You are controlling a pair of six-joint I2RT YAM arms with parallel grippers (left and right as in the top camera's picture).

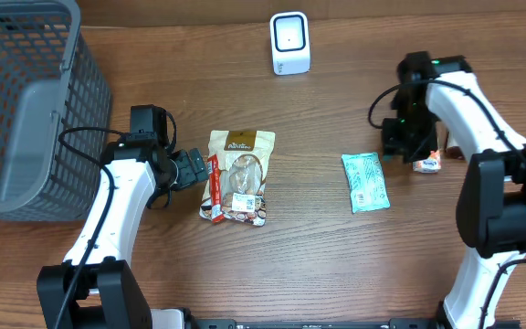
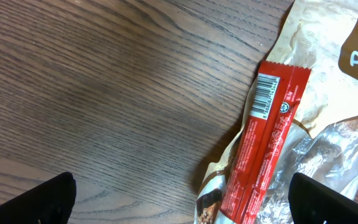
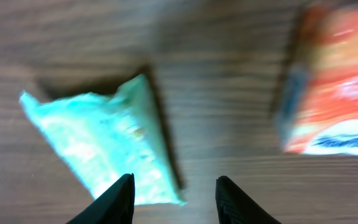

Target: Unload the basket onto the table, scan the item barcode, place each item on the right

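A red snack bar with a white barcode lies along the left edge of a beige snack bag. My left gripper is just left of the bar, open wide; in the left wrist view the bar's lower end lies between the fingertips, nearer the right one. My right gripper hovers between a green packet and an orange packet. It is open with the green packet's corner and table between its fingers. The right wrist view is blurred. A white scanner stands at the back.
A grey wire basket fills the back left corner, close behind my left arm. The green packet and orange packet lie on the right half of the wooden table.
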